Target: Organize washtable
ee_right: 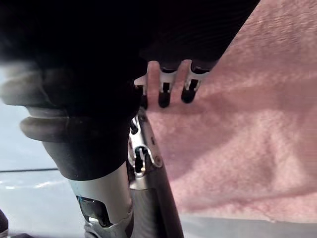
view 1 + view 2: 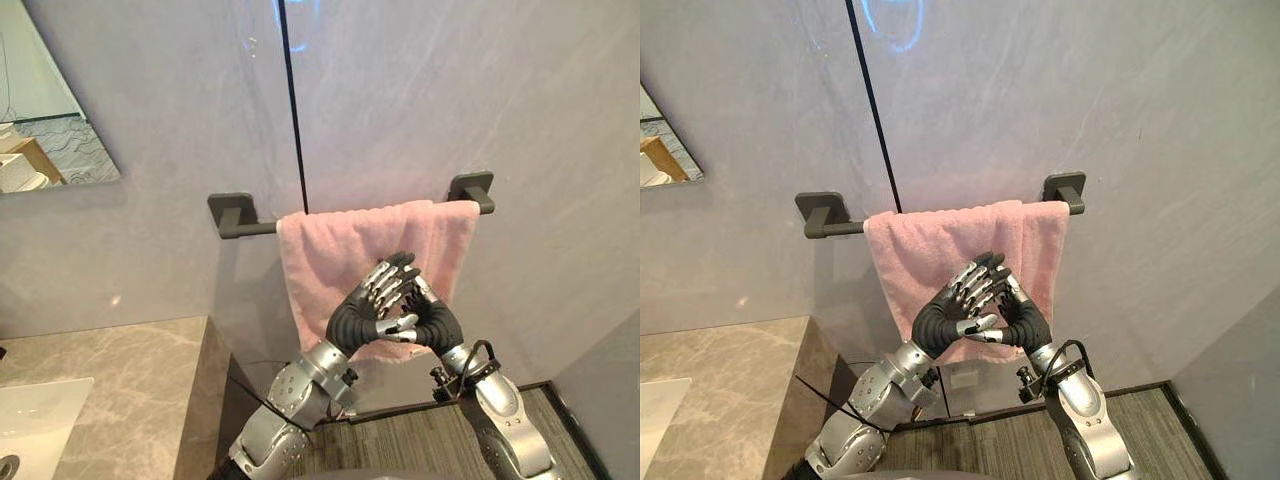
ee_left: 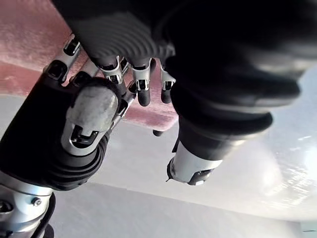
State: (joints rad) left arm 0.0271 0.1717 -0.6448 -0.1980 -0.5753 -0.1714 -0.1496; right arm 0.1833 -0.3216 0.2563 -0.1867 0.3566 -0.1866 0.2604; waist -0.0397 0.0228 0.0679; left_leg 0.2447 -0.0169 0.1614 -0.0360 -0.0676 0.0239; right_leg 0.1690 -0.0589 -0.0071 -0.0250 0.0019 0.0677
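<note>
My left hand (image 2: 358, 312) and right hand (image 2: 440, 322) meet, fingers loosely extended, before the pink terry towel (image 2: 320, 260). The right wrist view shows fingertips (image 1: 164, 101) gripping nothing.

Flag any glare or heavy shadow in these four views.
Left eye view and right eye view: bluish glare sits high on the glossy wall; the pink towel is evenly lit behind the left hand and right hand. Left wrist view: broad white sheen on the wall. Right wrist view: the dark hand cover is in deep shadow, the towel is lit.
</note>
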